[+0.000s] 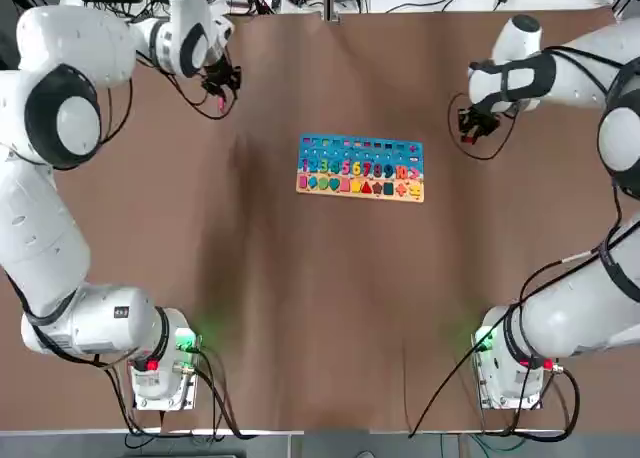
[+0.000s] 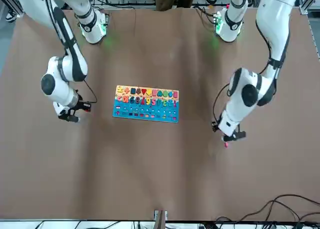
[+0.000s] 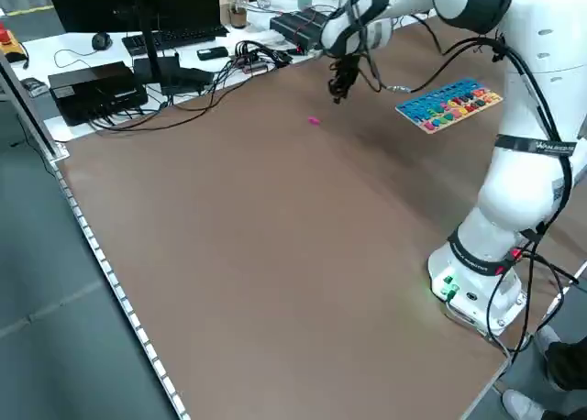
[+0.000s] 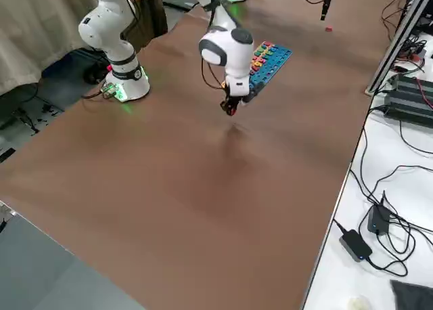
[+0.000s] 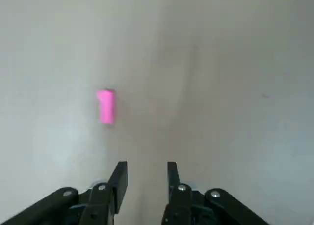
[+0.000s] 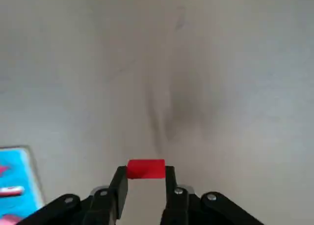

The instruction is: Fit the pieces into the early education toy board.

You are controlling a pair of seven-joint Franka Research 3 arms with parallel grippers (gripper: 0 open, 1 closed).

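Observation:
The toy board, blue on top with a light wooden strip, lies flat in the middle of the table. My right gripper hovers above the table to the board's right, shut on a small red piece. The board's corner shows at the edge of its wrist view. My left gripper hangs over the far left of the table, open with nothing between its fingers. A pink piece lies on the table just beside it, apart from the fingers. That pink piece also shows in the front view.
Brown table surface surrounds the board on all sides. Both arm bases stand at the near edge. Cables and electronics sit on the white bench beyond the table's far edge.

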